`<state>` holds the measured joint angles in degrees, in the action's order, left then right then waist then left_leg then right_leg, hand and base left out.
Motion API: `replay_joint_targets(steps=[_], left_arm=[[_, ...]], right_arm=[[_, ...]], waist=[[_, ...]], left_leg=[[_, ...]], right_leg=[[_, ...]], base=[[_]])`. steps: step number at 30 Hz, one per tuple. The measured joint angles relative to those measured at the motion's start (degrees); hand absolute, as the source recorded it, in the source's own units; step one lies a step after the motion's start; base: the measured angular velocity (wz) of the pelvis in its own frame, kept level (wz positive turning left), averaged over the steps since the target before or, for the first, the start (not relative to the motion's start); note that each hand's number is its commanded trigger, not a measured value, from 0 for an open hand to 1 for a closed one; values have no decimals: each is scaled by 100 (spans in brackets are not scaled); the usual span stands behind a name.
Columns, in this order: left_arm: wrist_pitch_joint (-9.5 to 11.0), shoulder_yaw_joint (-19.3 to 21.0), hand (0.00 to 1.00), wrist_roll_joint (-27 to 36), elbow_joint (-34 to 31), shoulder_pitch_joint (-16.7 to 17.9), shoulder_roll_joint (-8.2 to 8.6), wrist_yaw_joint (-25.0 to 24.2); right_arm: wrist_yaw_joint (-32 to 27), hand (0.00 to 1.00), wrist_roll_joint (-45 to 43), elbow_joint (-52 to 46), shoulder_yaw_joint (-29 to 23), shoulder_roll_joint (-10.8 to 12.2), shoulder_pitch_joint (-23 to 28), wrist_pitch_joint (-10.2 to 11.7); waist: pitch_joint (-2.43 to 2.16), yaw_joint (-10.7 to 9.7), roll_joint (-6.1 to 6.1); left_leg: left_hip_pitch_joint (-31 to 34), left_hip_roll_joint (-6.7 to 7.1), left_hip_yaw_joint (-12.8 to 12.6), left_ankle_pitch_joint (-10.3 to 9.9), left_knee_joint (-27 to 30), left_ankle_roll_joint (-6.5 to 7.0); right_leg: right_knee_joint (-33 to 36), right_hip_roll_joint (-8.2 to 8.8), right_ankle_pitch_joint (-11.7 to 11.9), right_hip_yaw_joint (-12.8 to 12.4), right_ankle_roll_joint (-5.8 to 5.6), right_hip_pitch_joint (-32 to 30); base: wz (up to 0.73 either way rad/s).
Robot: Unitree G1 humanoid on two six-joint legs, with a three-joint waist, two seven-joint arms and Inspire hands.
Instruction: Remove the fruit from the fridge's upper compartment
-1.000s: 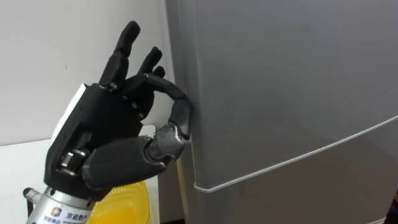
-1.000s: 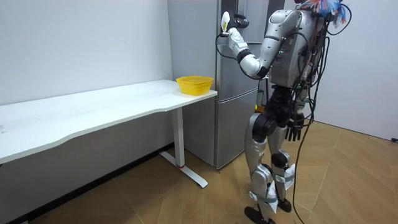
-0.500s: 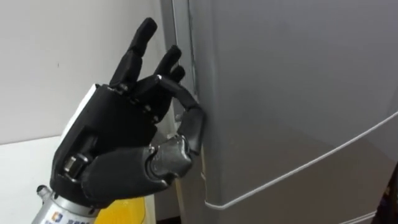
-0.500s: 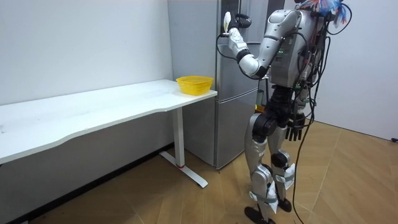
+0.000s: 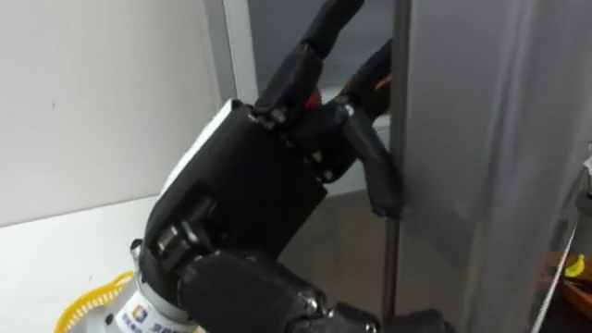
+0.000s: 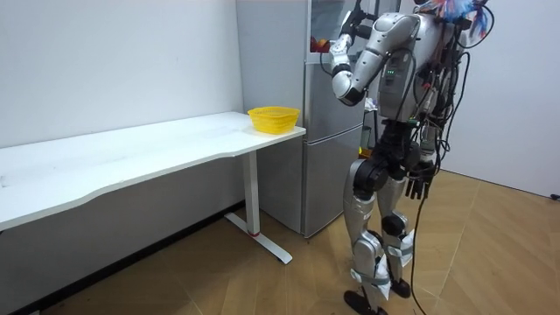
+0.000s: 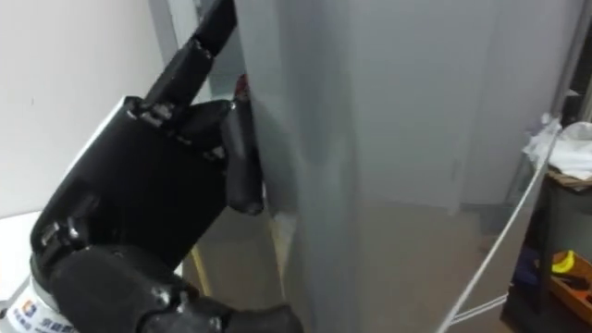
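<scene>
the robot stands upright on the wooden floor right in front of the grey fridge (image 6: 325, 175), with its left arm raised to the upper compartment. its left hand (image 5: 250, 194) is on the free edge of the upper fridge door (image 5: 490, 139): one finger (image 5: 377, 178) is hooked round that edge, the thumb sits lower against the same edge, and the other fingers reach straighter past it toward the inside. the door stands part open, swung out from the fridge toward the robot. in the gap between door and fridge, just behind the fingers, a small red and orange thing (image 5: 314, 96) shows on the inside; what it is cannot be told. the right hand (image 6: 416, 184) hangs low at the robot's hip, away from the fridge, fingers loosely relaxed and holding nothing. a white table (image 6: 131, 157) stands beside the fridge against the wall, and a yellow basket (image 6: 273, 117) sits on the table end nearest the fridge.
</scene>
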<state>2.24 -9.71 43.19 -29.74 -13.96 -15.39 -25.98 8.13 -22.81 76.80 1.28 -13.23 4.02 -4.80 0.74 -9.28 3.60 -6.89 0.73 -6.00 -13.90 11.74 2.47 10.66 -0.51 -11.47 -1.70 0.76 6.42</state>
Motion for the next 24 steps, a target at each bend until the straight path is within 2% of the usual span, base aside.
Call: replay_joint_targets(steps=[6, 10, 13, 19, 24], left_arm=[[-100, -27, 0, 1, 3, -3, -9, -105], [-153, -207, 0, -1, 4, -7, -10, -118], [-211, -299, 0, -2, 4, -14, -81, -129], [-272, -420, 0, -3, 4, -28, -112, -192], [-271, -579, 0, 1, 4, -175, -113, -199]], right_arm=[[-56, 0, 2, -2, 0, -28, 2, 5], [-127, 0, 16, -2, 2, -34, 1, -4], [-169, 0, 30, -3, 43, -34, 4, -9], [-218, 0, 88, -24, 90, -32, -1, -2], [-327, 0, 249, -44, 129, -32, 3, 17]], waist=[[14, -8, -14], [-11, -9, -53], [-27, -17, -86], [-28, -31, -103], [-24, -40, -110]], left_leg=[[-37, -3, -10, 8, -5, -13], [8, -3, -10, 8, 2, -13], [12, -3, -15, 8, 0, -13], [7, -4, -31, 8, -14, -13], [7, -8, -72, 8, -48, -13]], right_leg=[[3, -20, -20, -18, 14, -5], [7, -20, -19, -22, 14, -47], [12, -24, -17, -49, 15, -44], [-3, -29, -16, -83, 16, -46], [-18, -37, -16, -129, 16, -67]], base=[[-1], [0], [0], [-3], [-4]])
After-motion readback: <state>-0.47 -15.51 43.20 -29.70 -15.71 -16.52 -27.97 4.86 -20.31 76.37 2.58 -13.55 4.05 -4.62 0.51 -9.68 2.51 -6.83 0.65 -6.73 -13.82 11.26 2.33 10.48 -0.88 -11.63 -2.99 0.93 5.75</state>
